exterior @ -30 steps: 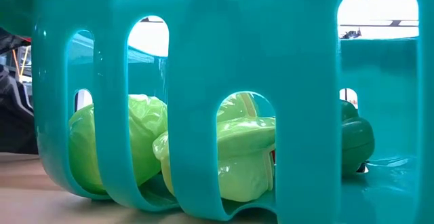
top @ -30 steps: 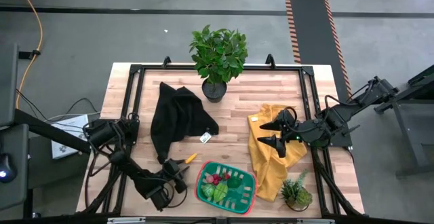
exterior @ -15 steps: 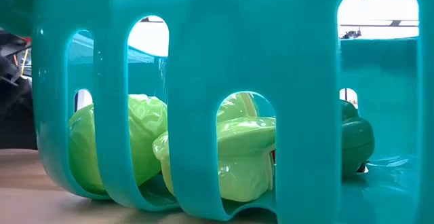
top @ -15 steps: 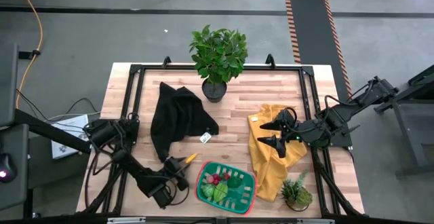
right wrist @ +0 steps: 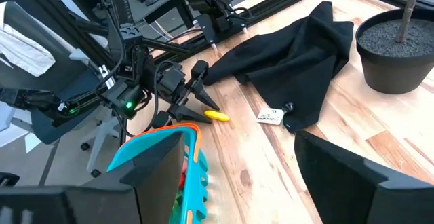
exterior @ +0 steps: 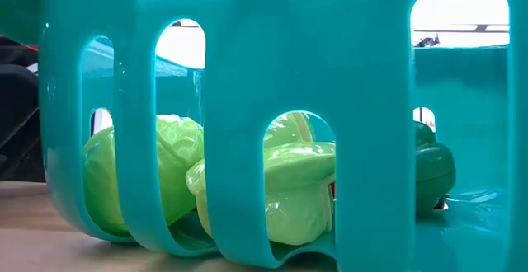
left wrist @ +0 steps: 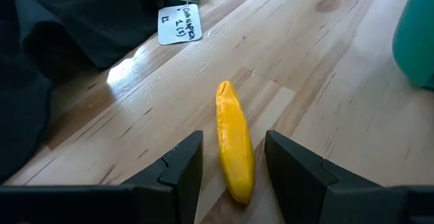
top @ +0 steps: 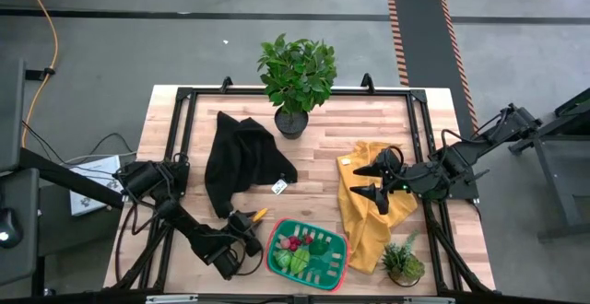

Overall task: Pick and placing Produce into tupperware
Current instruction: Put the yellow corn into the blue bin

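Left hand: the left hand [left wrist: 234, 173] sits low over the bench [left wrist: 325, 68], fingers [left wrist: 183, 166] parted, one on each side of the near end of a yellow produce piece [left wrist: 234, 139]; nothing is gripped yet.
Step in hand: picking that yellow piece, as I read it, to carry it to the tub [top: 308, 256].
Doing it well: lower until the fingertips are level with the piece, keep it centred in the gap, and close across its narrow width; it looks smooth and rounded, so a grip near the tip could squirt it out, and a little further along its length seems safer.
Yellow piece, place: flat on the bench just beside the tub, on the side toward the black cloth [top: 241, 161], apart from the tub wall.
Yellow piece, axis: long and thin, its length running straight away from the left hand; the far, tapered end points toward the white tag [left wrist: 180, 24] at the cloth's edge.
Tub: already holds lime-green, dark green and red pieces [top: 304, 249].
Right hand: the right hand [top: 369, 181] waits wide open and empty over the yellow cloth [top: 369, 214], beyond the tub's other side.
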